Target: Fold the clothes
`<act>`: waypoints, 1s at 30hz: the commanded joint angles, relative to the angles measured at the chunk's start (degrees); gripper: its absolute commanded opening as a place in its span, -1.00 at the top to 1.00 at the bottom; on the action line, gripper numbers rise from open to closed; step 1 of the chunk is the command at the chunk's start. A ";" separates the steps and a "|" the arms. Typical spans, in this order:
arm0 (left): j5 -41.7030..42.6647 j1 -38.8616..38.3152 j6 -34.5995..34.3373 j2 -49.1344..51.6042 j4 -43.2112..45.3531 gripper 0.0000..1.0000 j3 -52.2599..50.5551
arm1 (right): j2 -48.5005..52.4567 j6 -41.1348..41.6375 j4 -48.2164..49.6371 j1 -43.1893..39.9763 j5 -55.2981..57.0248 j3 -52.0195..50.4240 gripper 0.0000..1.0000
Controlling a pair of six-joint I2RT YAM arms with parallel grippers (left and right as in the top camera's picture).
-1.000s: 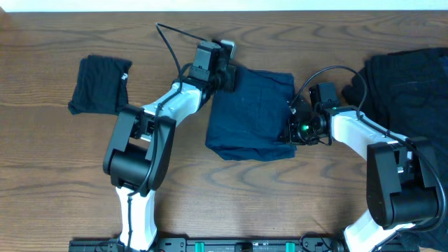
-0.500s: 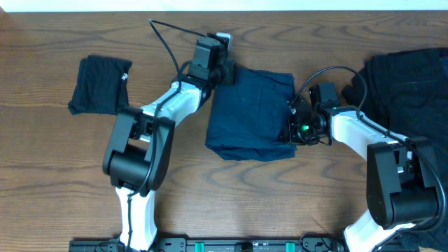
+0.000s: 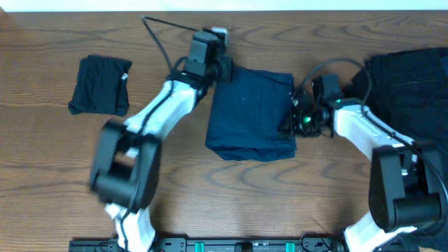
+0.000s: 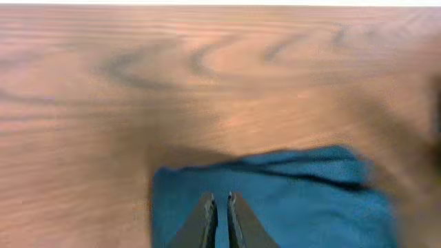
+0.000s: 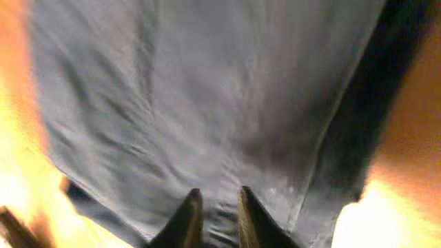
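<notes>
The navy garment (image 3: 252, 115) lies folded into a rough rectangle mid-table. It also shows in the left wrist view (image 4: 303, 200) and fills the right wrist view (image 5: 207, 96). My left gripper (image 3: 221, 68) hovers at the garment's far left corner. Its jaws (image 4: 220, 201) are shut, with nothing between them. My right gripper (image 3: 294, 117) is at the garment's right edge. Its fingers (image 5: 218, 198) are slightly open just above the cloth and hold nothing. A black garment (image 3: 101, 85) lies folded at the left.
A pile of dark clothes (image 3: 409, 84) lies at the far right, close behind my right arm. Bare wood table (image 3: 56, 175) surrounds the garments. The table's far edge (image 3: 315, 10) runs just beyond my left gripper. A black cable (image 3: 164, 31) arcs above the left arm.
My left arm has swung up and to the left, its gripper pulling slightly back from the garment's corner. My right gripper has shifted a little toward the far side along the garment's right edge.
</notes>
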 commanded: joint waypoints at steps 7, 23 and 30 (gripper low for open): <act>4.04 -5.14 -2.69 -15.17 -27.39 0.80 0.72 | -14.64 -0.04 -3.30 -8.09 13.68 7.52 -0.99; 4.00 -18.34 -10.86 -7.54 -34.82 0.80 -3.10 | -15.28 -0.04 -5.18 -10.34 14.67 7.50 -0.99; 3.96 -20.20 -11.47 1.29 -32.20 0.80 -3.10 | -15.30 -0.02 -5.18 -10.36 14.67 7.50 -0.99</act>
